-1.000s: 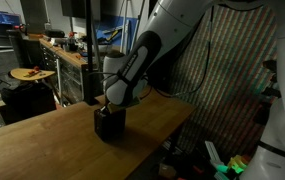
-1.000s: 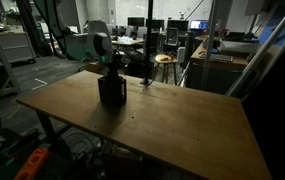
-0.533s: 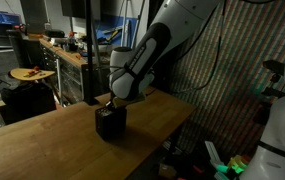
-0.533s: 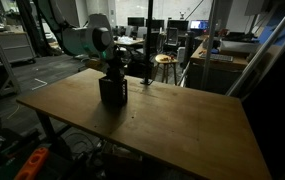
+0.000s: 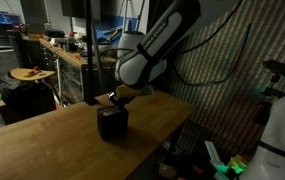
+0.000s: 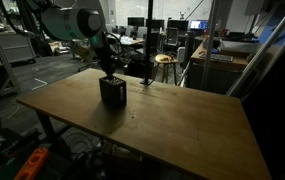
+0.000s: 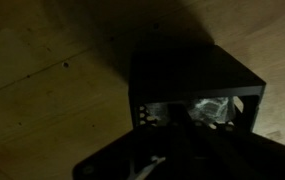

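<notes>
A black open-topped box (image 5: 110, 122) (image 6: 113, 92) stands on the wooden table (image 5: 42, 145) (image 6: 182, 130). In both exterior views my gripper (image 5: 113, 99) (image 6: 107, 72) hangs just above the box's top, fingers pointing down and drawn together. The wrist view looks down into the box (image 7: 192, 75), where something pale and crinkled (image 7: 210, 108) lies inside. The gripper (image 7: 177, 160) itself is a dark shape at the bottom of that view. It is too dark to tell whether anything is pinched between the fingers.
A black post (image 5: 90, 50) (image 6: 149, 40) rises behind the table. A round-topped stool (image 5: 32, 74) and a workbench (image 5: 67, 50) stand beyond one table edge; office chairs (image 6: 165, 60) and desks lie behind. Green clutter (image 5: 232, 165) sits on the floor.
The arm has risen. The gripper, earlier down at the box's opening, now hangs a little above it. The box has moved slightly.
</notes>
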You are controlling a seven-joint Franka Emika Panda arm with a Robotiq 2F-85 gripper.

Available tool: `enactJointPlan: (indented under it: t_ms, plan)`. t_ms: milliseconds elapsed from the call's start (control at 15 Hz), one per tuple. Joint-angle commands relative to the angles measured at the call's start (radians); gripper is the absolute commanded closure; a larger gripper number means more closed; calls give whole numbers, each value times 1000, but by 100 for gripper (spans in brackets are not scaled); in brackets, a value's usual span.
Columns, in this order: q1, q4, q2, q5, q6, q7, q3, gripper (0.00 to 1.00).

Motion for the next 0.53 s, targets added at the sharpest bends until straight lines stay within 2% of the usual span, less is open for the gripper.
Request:
enactJointPlan:
  t_ms: [0,267,467]
  plan:
    - [-45,-78,-143,53,-22,36,58,95]
    - [-92,-143,-257,121,-7,49,104,94]
    - [-115,-195,-348,215,5,42,135,96]
